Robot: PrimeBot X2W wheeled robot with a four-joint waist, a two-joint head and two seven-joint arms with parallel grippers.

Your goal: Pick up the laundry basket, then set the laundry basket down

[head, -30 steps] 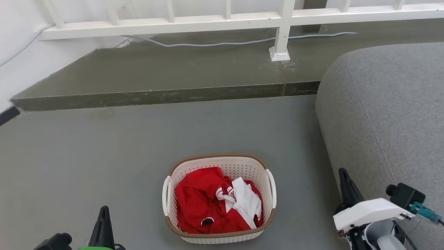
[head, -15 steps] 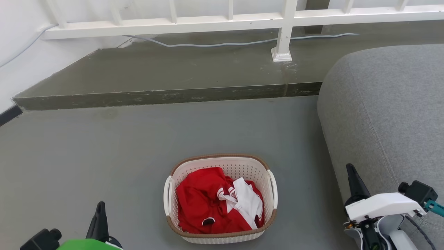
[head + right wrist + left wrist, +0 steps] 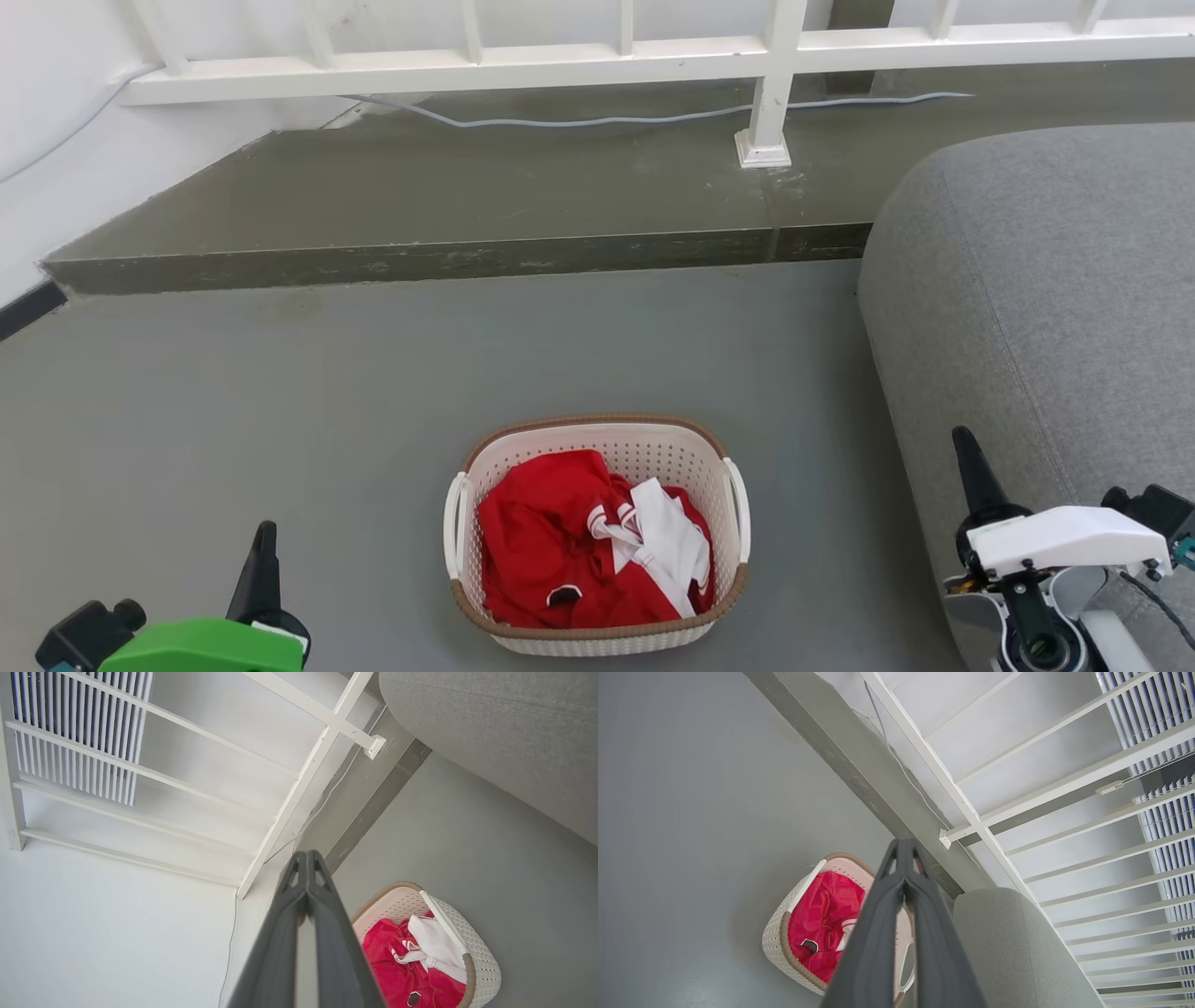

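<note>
The laundry basket (image 3: pixel 611 441) is cream-white perforated plastic with a brown rim and white loop handles on its left and right sides. It stands on the grey floor in the lower middle of the head view, holding red and white clothes (image 3: pixel 588 546). My left gripper (image 3: pixel 262 537) is shut, low at the left and well apart from the basket. My right gripper (image 3: pixel 963 443) is shut at the lower right, in front of the sofa. The basket (image 3: pixel 777 935) lies beside the shut left gripper (image 3: pixel 903 845) in the left wrist view. It shows again as basket (image 3: pixel 486 956) right of the shut right gripper (image 3: pixel 306 855).
A grey sofa (image 3: pixel 1046 299) fills the right side, close to the basket. A raised dark step (image 3: pixel 448 252) crosses behind, with a white railing (image 3: pixel 597 56) and a pale cable (image 3: pixel 579 119) on it. A white wall (image 3: pixel 47 168) stands at the left.
The head view has shifted slightly. Both grippers have swung outward, away from the basket: the left one further left, the right one further right. The basket has stayed on the floor.
</note>
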